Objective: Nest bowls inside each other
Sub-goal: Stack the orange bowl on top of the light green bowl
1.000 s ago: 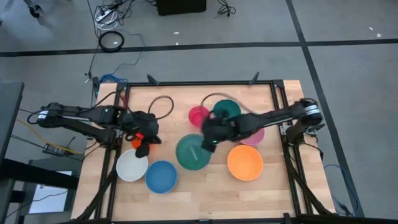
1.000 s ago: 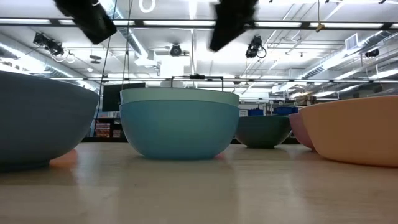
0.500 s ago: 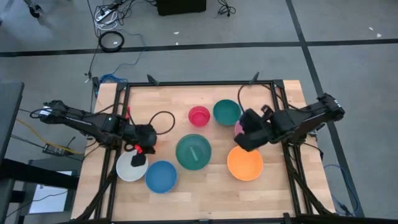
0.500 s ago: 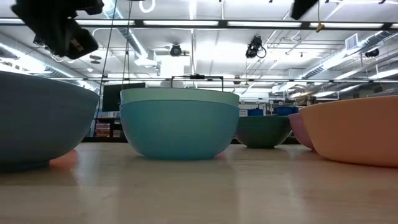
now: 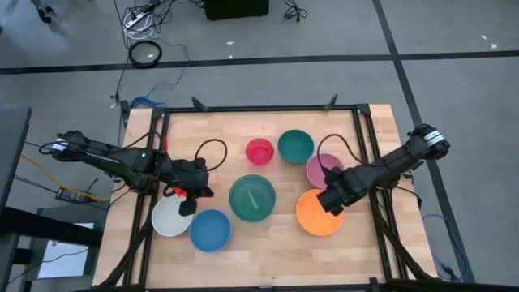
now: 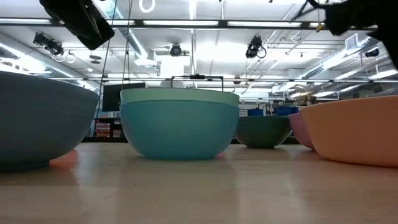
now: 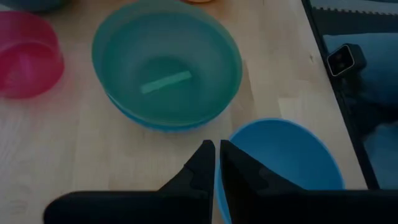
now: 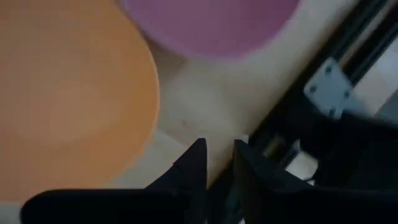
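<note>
On the table (image 5: 268, 247), bowls lie scattered: orange bowl (image 5: 318, 213), mauve bowl (image 5: 321, 168), pink bowl (image 5: 259, 151), dark green bowl (image 5: 295, 145), white bowl (image 5: 169, 217), blue bowl (image 5: 210, 229), and a green bowl (image 5: 252, 197) already nested in a teal one. Right gripper (image 5: 331, 199) hovers at the orange bowl's rim, fingers a sliver apart, holding nothing; left gripper (image 5: 188, 207), fingers nearly together and empty, hangs between the white and blue bowls. Likely a pick is being lined up, calling for descent onto a rim and a firm pinch; no legible writing anywhere.

Right gripper (image 5: 331, 199) over orange bowl (image 5: 318, 214) rim.
</note>
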